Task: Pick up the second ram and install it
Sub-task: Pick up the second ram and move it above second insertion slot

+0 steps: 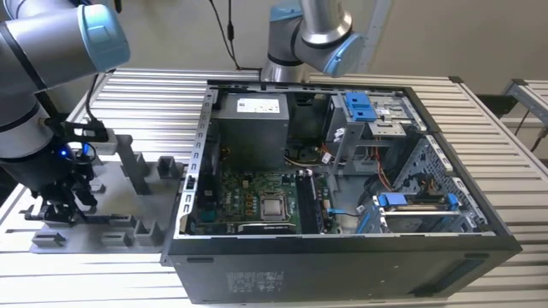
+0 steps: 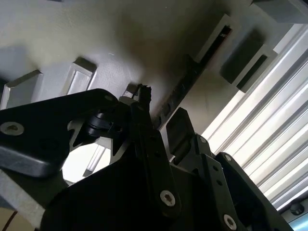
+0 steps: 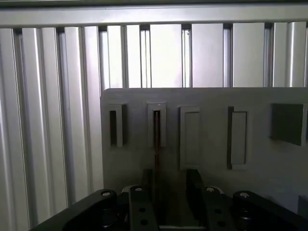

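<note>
The second ram (image 3: 157,132) stands on edge in a narrow slot of the grey holder tray (image 3: 262,166), seen as a thin dark line. In the second wrist view the second ram (image 2: 190,79) is a dark strip running along its slot in the tray (image 2: 96,33). My gripper (image 3: 169,180) is open and low over the tray, one finger on each side of the ram's near end, which lies closer to one finger (image 3: 147,177). Light shows between the fingertips (image 2: 180,126). In the exterior view my gripper (image 1: 61,208) hangs over the tray (image 1: 128,239) at the exterior view's left.
The open computer case (image 1: 342,269) fills the middle of the slatted metal table (image 1: 154,96), with the green motherboard (image 1: 253,199) on its floor and blue-tabbed drive cages (image 1: 364,106) at the exterior view's right. A second arm (image 1: 308,32) stands behind the case. Raised grey posts (image 1: 137,170) stand on the tray.
</note>
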Controlling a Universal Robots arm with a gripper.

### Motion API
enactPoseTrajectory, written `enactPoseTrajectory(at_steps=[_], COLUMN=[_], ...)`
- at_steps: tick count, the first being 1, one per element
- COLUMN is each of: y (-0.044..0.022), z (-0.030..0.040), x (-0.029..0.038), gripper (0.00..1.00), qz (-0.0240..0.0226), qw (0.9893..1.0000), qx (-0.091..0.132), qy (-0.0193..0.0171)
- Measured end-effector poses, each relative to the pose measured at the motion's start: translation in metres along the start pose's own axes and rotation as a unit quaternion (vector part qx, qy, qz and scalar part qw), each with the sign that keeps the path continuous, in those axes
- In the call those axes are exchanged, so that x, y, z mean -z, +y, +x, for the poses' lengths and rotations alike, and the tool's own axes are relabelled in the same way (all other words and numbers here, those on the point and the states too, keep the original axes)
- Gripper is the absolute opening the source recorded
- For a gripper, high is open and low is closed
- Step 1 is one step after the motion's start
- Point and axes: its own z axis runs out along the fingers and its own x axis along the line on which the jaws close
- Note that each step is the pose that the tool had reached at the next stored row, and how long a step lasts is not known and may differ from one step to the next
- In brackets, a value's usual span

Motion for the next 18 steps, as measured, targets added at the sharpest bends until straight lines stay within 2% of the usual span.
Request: enactPoseTrajectory(at_steps=[3,11,18], y=[0.0004,0.0013,0.0012], z=[0.0007,0.0042,0.0063], x=[-0.0033,-0.0084,-0.0092], gripper=[0.42,0.42,0.42], qz=[0.0023,0.004,0.0048], qw=[1.0,1.0,1.0], qx=[0.002,0.003,0.004], qy=[-0.0002,-0.0002,-0.0002])
